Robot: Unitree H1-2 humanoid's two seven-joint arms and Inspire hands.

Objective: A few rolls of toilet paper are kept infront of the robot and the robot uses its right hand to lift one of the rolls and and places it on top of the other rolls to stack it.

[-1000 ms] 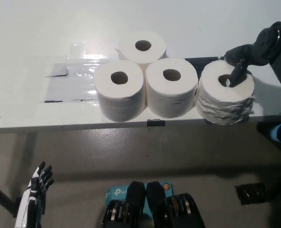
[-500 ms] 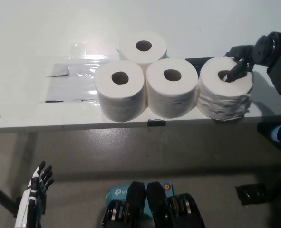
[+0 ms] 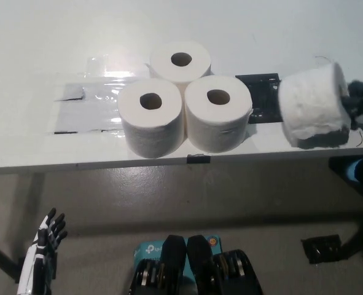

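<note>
Lifted and tipped sideways now, the toilet paper roll (image 3: pixel 312 104) is held by the black right hand (image 3: pixel 358 106), three rolls (image 3: pixel 182 101) to its left; white left hand (image 3: pixel 43 258) hangs open

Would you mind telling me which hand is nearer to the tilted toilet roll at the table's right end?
Right. The black right hand is against the tilted roll, gripping it. The white left hand hangs below the table, far left.
</note>
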